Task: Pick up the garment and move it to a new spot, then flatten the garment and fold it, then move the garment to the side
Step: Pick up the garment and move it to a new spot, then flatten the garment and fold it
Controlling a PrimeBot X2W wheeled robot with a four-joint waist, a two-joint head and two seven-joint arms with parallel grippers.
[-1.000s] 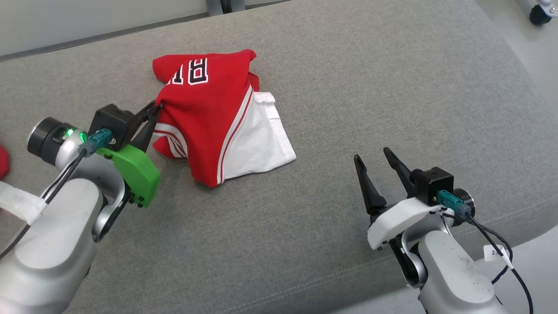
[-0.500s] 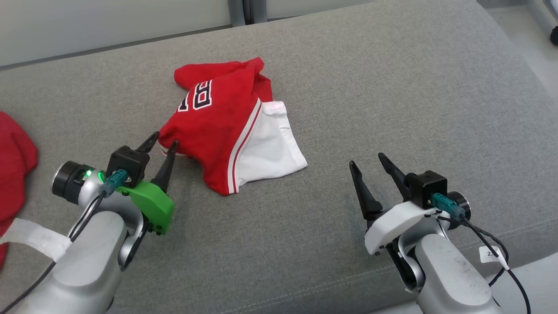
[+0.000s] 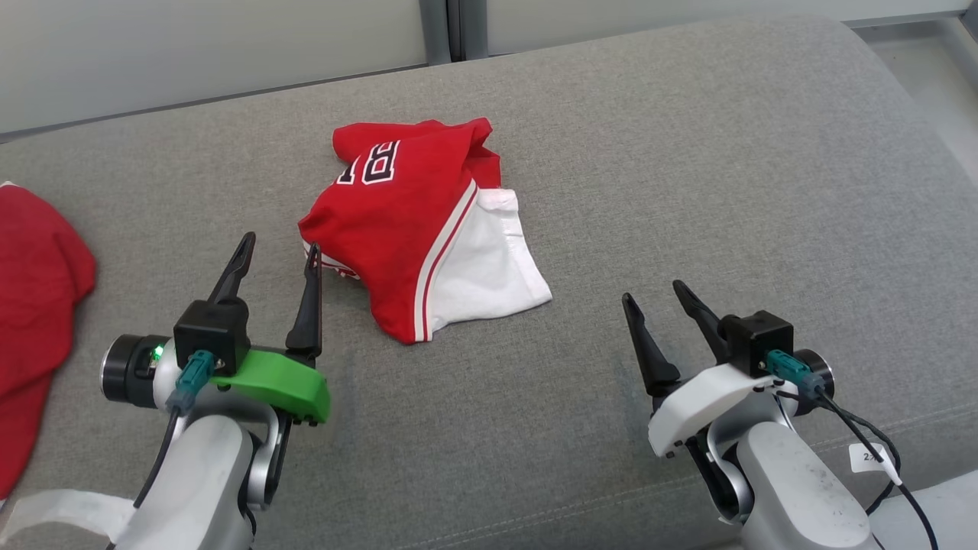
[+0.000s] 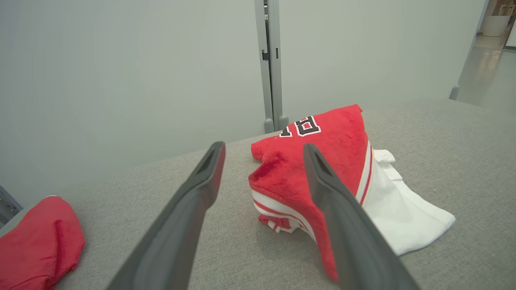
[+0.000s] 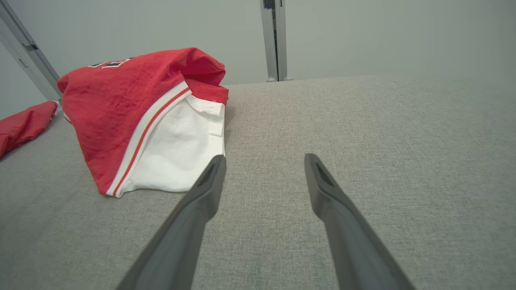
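Flattening comes next, I judge, so I want one hem corner in each gripper and a slow pull apart, low over the cushion (image 3: 688,153), without dragging the heap. Far left of the garment (image 3: 405,229) lies another red cloth (image 3: 38,267), best left alone. My left gripper (image 3: 280,244) stands just left of the garment, fingers spread and empty, one finger beside its striped corner. The garment sits bunched, red over white. My right gripper (image 3: 652,292) hovers well right of it, spread and empty too.
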